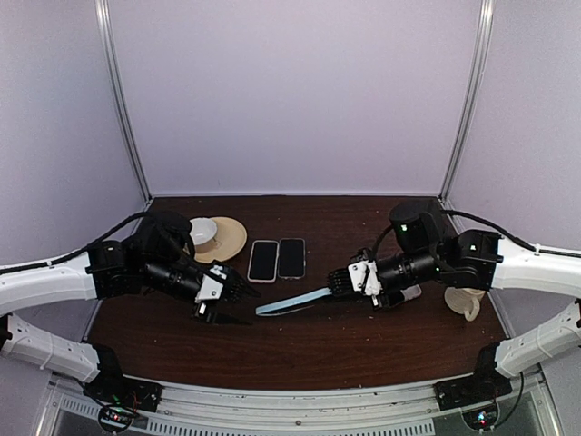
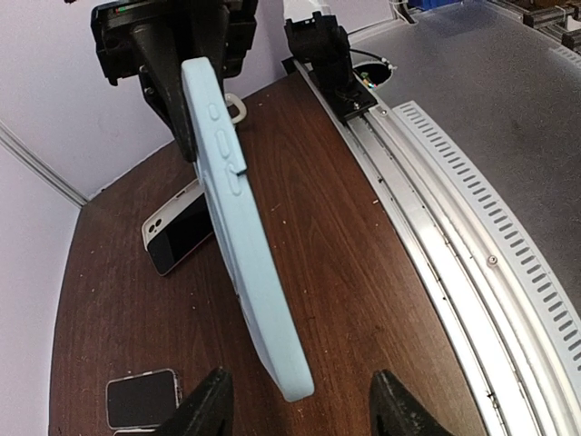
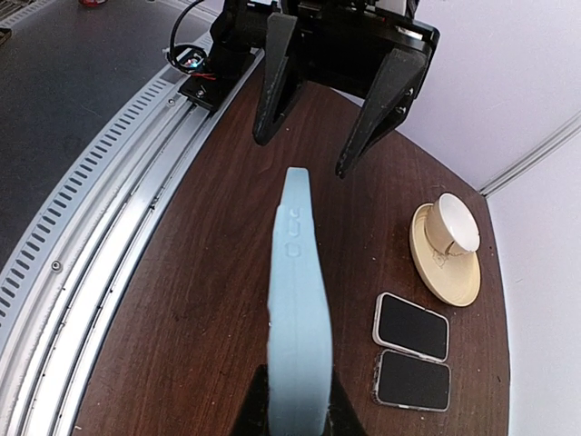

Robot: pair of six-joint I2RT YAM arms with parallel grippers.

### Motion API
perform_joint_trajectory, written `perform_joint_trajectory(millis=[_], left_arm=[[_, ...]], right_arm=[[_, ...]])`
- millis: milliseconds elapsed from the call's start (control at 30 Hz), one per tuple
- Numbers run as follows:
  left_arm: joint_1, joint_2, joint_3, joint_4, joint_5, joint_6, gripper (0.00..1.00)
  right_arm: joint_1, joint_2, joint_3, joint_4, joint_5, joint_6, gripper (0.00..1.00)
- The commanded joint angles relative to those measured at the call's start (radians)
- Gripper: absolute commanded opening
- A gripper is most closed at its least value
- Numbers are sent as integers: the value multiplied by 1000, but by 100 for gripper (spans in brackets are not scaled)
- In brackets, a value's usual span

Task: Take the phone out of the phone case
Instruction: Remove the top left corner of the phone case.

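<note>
The right gripper (image 1: 338, 286) is clamped on one end of the pale blue phone case (image 1: 290, 302), holding it edge-up above the brown table (image 1: 318, 350) and pointing it at the other arm. The left gripper (image 1: 225, 304) has its jaws spread. The case's free end sits at the gap between its fingertips (image 3: 259, 134).

From above, the two arms meet over the middle of the table, and it is hard to tell whether the left fingers touch the case. The left wrist camera settles it. The case (image 2: 245, 245) hangs between the two fingers with a gap on each side, and its side buttons show along the edge. The right wrist camera looks down the case (image 3: 295, 300) from the held end. None of the views shows the case's face, so whether a phone is inside cannot be told.

Two phones (image 1: 262, 261) (image 1: 291, 258) lie flat side by side behind the case. To their left is a tan saucer (image 1: 231, 241) with a white cup (image 1: 203, 231) on it. The top view shows a second cup (image 1: 465, 302), beside the right arm.
</note>
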Motion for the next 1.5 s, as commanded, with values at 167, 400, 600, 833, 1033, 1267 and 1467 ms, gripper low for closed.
perform_joint_trajectory(millis=[167, 400, 600, 833, 1033, 1267, 1467], left_arm=[[7, 8, -5, 2, 52, 8, 42], [7, 9, -4, -12, 54, 11, 39], [8, 13, 1, -27, 64, 13, 39], [6, 20, 1, -34, 78, 18, 40], [7, 29, 5, -32, 85, 20, 38], [0, 37, 4, -20, 93, 17, 32], [-11, 43, 5, -19, 87, 20, 30]], right_arm=[[30, -16, 31, 94, -21, -60, 0], [43, -21, 36, 96, -15, -74, 0], [47, -27, 41, 102, -11, -77, 0], [50, -29, 54, 96, -12, -76, 0], [57, -26, 58, 99, -12, -73, 0], [64, -15, 61, 100, -11, -73, 0], [69, -8, 66, 97, -13, -78, 0]])
